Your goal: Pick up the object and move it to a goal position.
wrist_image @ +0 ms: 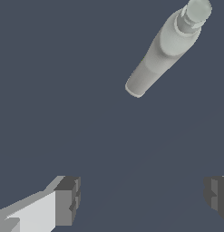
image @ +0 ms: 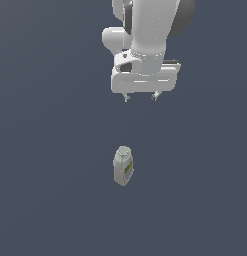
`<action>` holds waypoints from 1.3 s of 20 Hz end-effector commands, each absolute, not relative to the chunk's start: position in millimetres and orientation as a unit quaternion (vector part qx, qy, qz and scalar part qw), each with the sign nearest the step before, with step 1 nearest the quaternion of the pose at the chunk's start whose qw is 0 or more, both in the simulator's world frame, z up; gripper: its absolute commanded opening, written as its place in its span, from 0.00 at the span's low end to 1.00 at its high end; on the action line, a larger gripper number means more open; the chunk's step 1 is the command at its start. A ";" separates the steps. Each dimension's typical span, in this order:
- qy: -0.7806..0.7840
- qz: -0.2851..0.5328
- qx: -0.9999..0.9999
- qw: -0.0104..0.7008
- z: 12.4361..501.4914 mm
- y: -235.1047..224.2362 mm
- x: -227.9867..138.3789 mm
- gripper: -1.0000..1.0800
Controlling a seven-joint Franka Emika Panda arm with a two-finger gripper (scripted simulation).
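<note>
Bottle (image: 123,166) stands upright on the dark grey floor (image: 40,200), a little below the centre of the exterior view, cap up and green label patch showing on its side. In the wrist view it sits in the upper right of the frame, cap toward the corner, nothing touching it. No other object is near it, and no goal marker is visible in either view.

My gripper (image: 140,97) hangs in the upper middle of the exterior view, well apart from the bottle and pointing down. Its two fingertips are spread wide with nothing between them; the wrist view confirms this, one finger (wrist_image: 63,201) at the lower left and the other at the lower right edge, bare floor between.

Assessment: nothing of the task is completed. The bottle is not grasped and not lifted. Outstanding, in my judgement: bring the pincer over the bottle, descend around its flattish sides, close, lift, and carry to the goal, whose location I cannot tell from these views.
</note>
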State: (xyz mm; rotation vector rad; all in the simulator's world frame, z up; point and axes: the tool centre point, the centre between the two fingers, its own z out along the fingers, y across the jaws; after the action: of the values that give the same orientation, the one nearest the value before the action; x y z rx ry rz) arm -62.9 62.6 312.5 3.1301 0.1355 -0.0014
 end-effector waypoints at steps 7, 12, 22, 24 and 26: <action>0.014 -0.001 1.000 0.002 312.8 58.3 -46.0 0.96; -0.023 -0.001 1.000 0.000 312.2 52.3 -24.7 0.96; -0.134 -0.001 0.991 -0.004 304.0 30.8 35.2 0.96; -0.157 -0.001 0.988 -0.004 301.1 25.7 47.1 0.96; -0.179 -0.001 0.984 -0.003 297.9 20.7 58.2 0.96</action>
State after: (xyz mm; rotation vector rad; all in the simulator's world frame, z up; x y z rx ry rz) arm 49.5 24.5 300.3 3.1073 -0.5099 -0.0039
